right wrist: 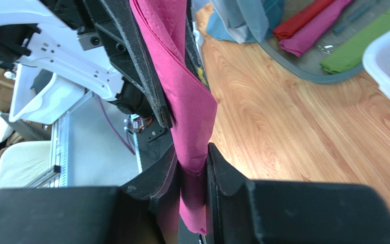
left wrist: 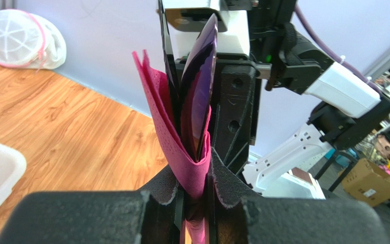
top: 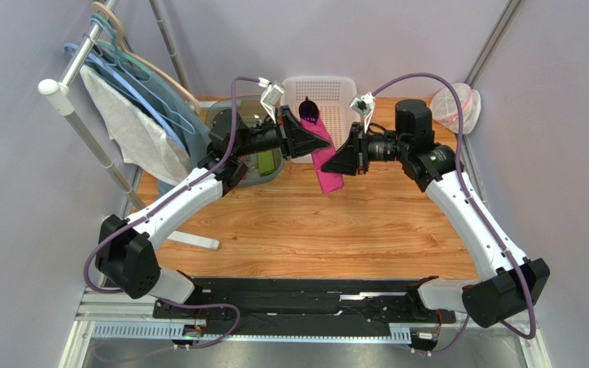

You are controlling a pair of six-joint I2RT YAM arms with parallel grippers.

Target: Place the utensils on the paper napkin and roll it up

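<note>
Both arms meet in mid-air over the table (top: 290, 230), just in front of the basket (top: 340, 92). The napkin (top: 327, 165) is already folded round the utensils as a long loose bundle held between the two. The spoon (top: 307, 113) bowl pokes out the far end, and a dark edge beside it inside the fold we take for the knife (left wrist: 168, 73). The left gripper (left wrist: 197, 190) is pinched narrow on the bundle, and the right gripper (right wrist: 192, 162) is clamped on it from the opposite side. We judge the opposed grips let one hold while the other twists to tighten the roll. Held off the wood, the paper can turn freely. The wrap looks slack, so utensils could slip out.
</note>
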